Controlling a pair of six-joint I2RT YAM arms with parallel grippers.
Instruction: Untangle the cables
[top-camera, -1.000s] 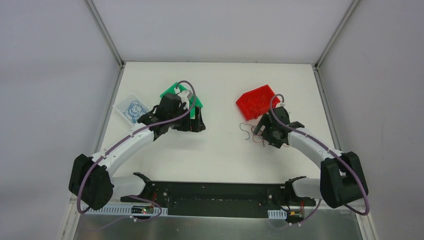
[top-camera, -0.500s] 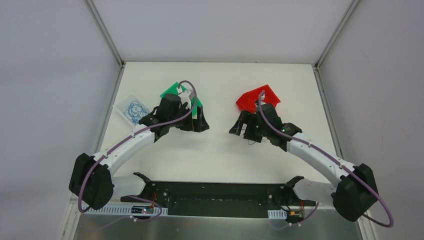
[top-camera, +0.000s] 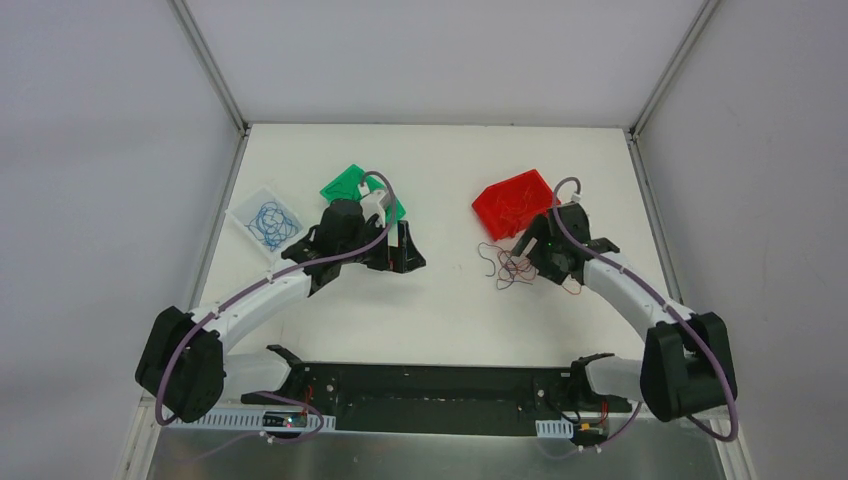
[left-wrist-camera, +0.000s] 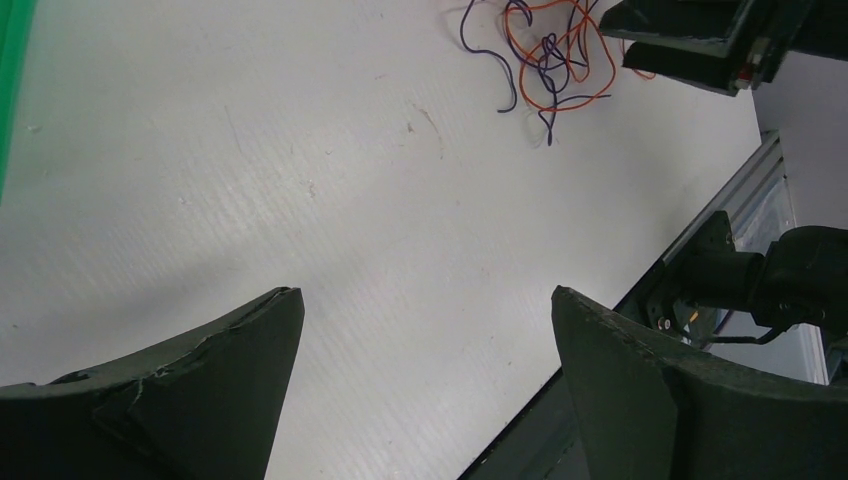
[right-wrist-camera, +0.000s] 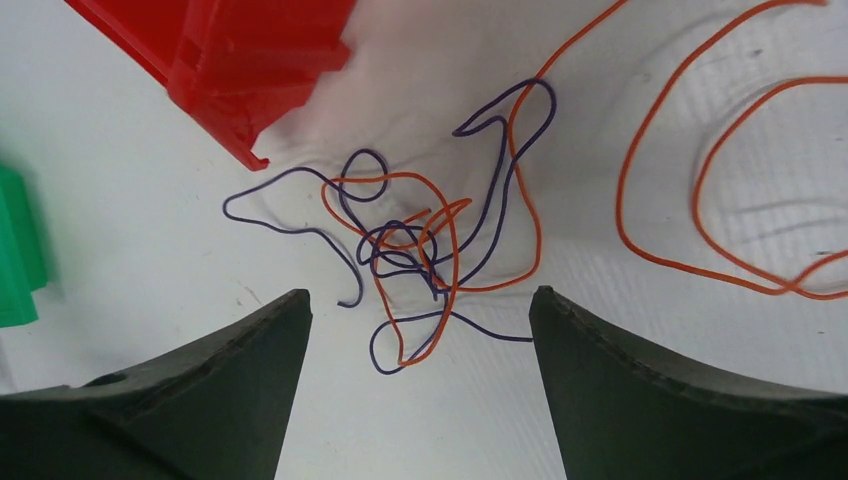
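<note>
One tangle of cables, orange-red and purple strands, lies on the table right of centre, just near of one red tray. One green tray and one clear tray sit far left. Two grippers: right gripper over the tangle, left gripper over bare table, both with fingers spread, gripping nothing.

White table — cables, red tray, green tray, clear tray

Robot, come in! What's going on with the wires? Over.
Left pincer open, empty. Right pincer open over the cables, orange and purple, tangled. Red tray close beside, not covering them.
</note>
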